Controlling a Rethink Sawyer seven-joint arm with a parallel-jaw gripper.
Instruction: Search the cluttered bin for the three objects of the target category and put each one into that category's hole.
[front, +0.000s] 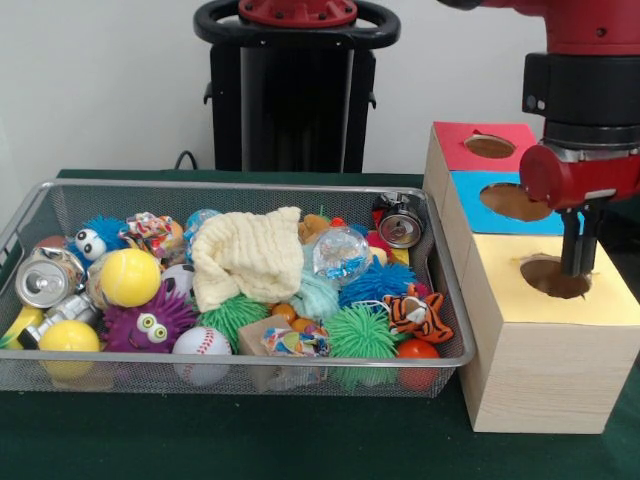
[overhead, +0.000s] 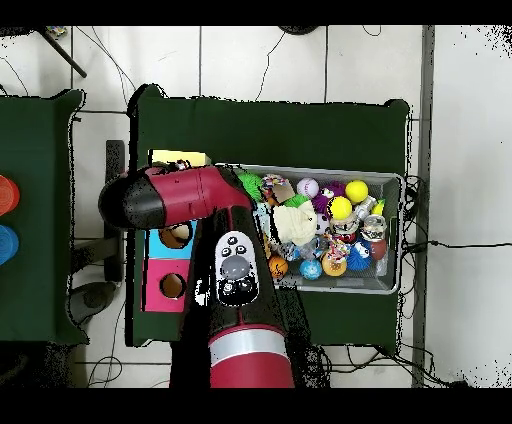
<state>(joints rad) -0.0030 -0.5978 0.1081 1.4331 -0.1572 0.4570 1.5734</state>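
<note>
Three holes are visible in the top of the pale wooden box (front: 545, 370), one each in the red panel (front: 490, 146), the blue panel (front: 515, 202) and the yellow panel (front: 555, 277). In the front view the box stands on the dark green table (front: 300, 445), just beside the right end of the long shallow silver wire-mesh basket (front: 60, 205). The red and black arm (front: 585, 100) comes down from above over the box, and its dark fingers (front: 579, 243) hang directly over the hole in the yellow panel, with their tips at the level of the hole's edge. The fingers are closed together and hold nothing. One knotted bundle of white cloth rope with coloured speckles (front: 150, 232) lies in the basket toward its far left, between a blue fuzzy toy with eyes (front: 95, 240) and the plain cream waffle cloth (front: 245, 255). A second speckled bundle (front: 293, 342) lies near the front rim, beside a white baseball (front: 202, 343) and a green spiky ball (front: 360, 335). A yellow ball (front: 130, 277), a silver can (front: 45, 278), a clear crinkly ball (front: 340, 252) and a striped tiger toy (front: 418, 312) also lie in the basket. In the overhead view the arm (overhead: 175, 198) covers most of the box, and the basket (overhead: 392, 283) lies beside it on the table.
</note>
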